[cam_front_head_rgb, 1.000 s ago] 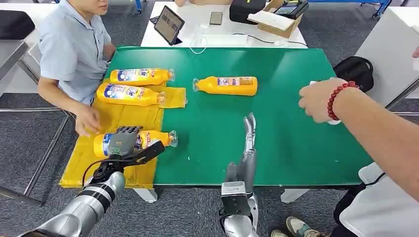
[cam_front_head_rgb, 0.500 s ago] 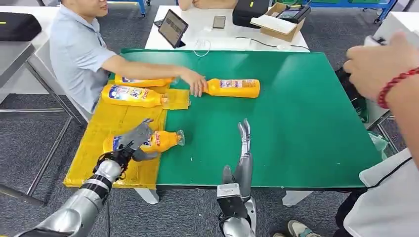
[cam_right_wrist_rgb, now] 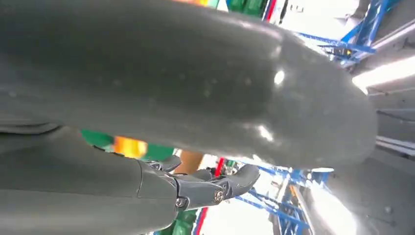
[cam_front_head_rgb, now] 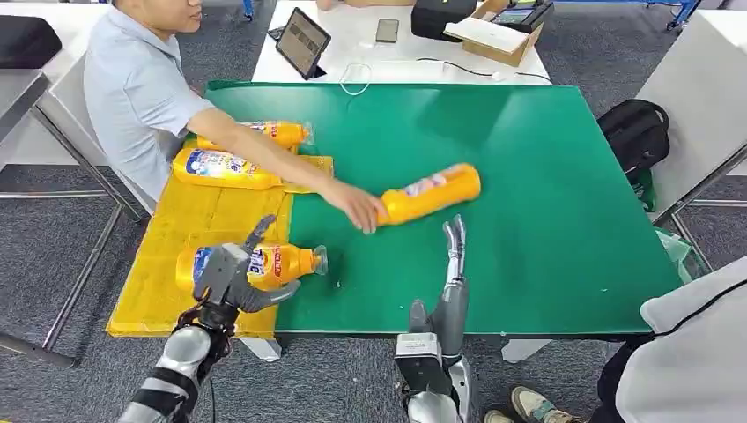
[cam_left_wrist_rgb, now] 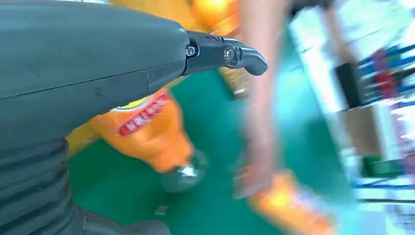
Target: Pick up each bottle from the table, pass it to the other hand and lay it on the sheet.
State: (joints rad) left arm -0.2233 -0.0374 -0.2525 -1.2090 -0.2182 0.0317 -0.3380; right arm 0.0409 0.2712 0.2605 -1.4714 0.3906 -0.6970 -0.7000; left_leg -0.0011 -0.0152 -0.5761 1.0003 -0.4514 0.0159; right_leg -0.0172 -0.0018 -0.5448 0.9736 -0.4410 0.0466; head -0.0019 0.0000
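Note:
An orange bottle [cam_front_head_rgb: 264, 264] lies on the yellow sheet [cam_front_head_rgb: 167, 291], cap toward the green table top [cam_front_head_rgb: 546, 176]. My left hand [cam_front_head_rgb: 231, 278] hovers at its near side with fingers spread and holds nothing; in the left wrist view the bottle [cam_left_wrist_rgb: 151, 127] lies beyond the fingers [cam_left_wrist_rgb: 225, 51]. Two more bottles [cam_front_head_rgb: 225, 167] [cam_front_head_rgb: 277, 132] lie at the sheet's far end. A seated person's hand [cam_front_head_rgb: 357, 207] holds the neck of a tilted bottle [cam_front_head_rgb: 432, 192] on the green top. My right hand [cam_front_head_rgb: 451, 264] stands just near of it, fingers straight, holding nothing.
The seated person [cam_front_head_rgb: 132, 88] is at the left, arm stretched across the sheet. Another person [cam_front_head_rgb: 696, 352] stands at the near right corner. Behind the green table a white table carries a tablet [cam_front_head_rgb: 302, 42] and a box. A black bag [cam_front_head_rgb: 632, 128] sits right.
My left hand came off the bottle on the sheet and drew back. The seated person reached over and dragged the far bottle close to my right hand. The right-side person's arm withdrew.

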